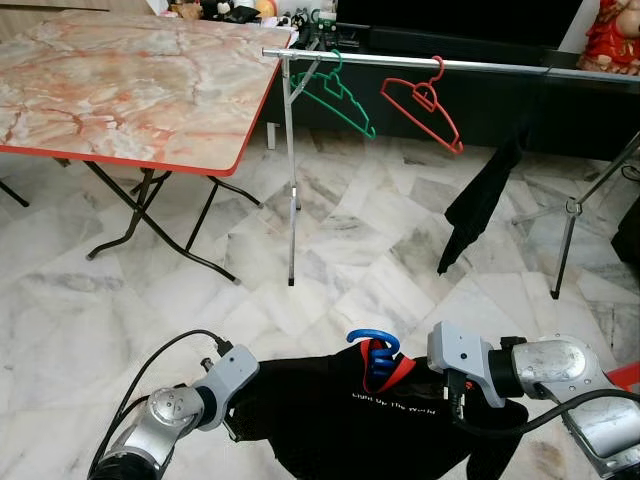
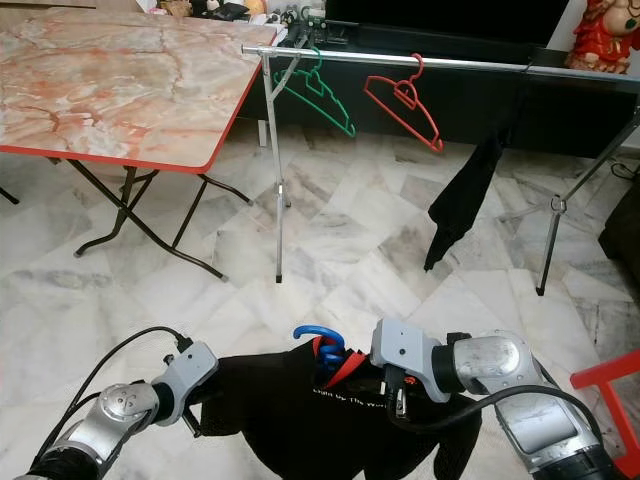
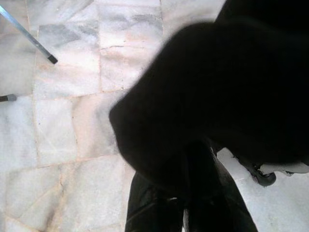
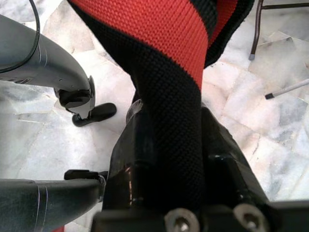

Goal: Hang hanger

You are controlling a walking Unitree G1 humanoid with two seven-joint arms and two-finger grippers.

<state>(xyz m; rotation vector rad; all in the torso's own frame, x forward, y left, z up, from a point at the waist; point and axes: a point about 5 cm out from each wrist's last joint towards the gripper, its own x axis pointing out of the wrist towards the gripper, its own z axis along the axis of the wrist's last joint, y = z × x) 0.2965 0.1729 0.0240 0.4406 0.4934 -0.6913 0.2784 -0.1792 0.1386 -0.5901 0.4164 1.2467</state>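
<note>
A black shirt [image 1: 340,420] with a red-and-black collar hangs low in front of me, stretched between both grippers. A blue hanger's hook [image 1: 372,340] sticks up out of its neck. My left gripper [image 1: 235,422] grips the shirt's left edge, and in the left wrist view the black cloth [image 3: 217,96] drapes over its fingers. My right gripper [image 4: 176,140] is shut on the collar band, right of the hook. Ahead stands a metal clothes rail [image 1: 400,62] carrying a green hanger [image 1: 335,95], a red hanger [image 1: 425,105] and a black garment [image 1: 485,200].
A marble-patterned folding table [image 1: 130,80] with a red edge stands to the left, touching the rail's end. The rail's upright post [image 1: 290,200] and a splayed stand leg [image 1: 570,215] rest on the marble floor. A red frame [image 2: 605,385] sits at the lower right.
</note>
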